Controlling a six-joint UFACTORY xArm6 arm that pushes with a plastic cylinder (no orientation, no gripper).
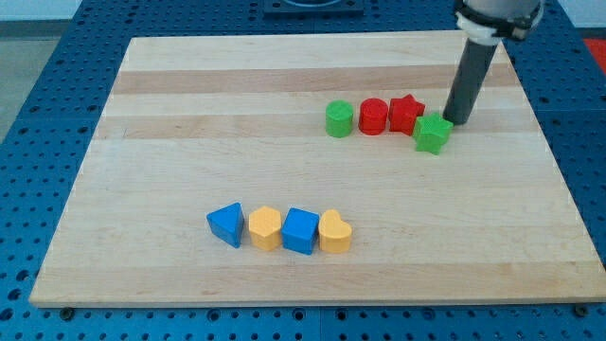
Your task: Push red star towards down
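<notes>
The red star (406,114) sits on the wooden board (189,114) at the view's upper right, in a row of blocks. A red cylinder (373,116) touches its left side and a green star (433,133) touches its lower right. My tip (455,121) stands just right of the red star, at the green star's upper right edge. The dark rod rises from the tip toward the view's top right.
A green cylinder (339,118) stands left of the red cylinder. Lower down, a row holds a blue triangle (226,224), a yellow block (265,228), a blue block (300,230) and a yellow heart (334,232). The board's right edge is near my tip.
</notes>
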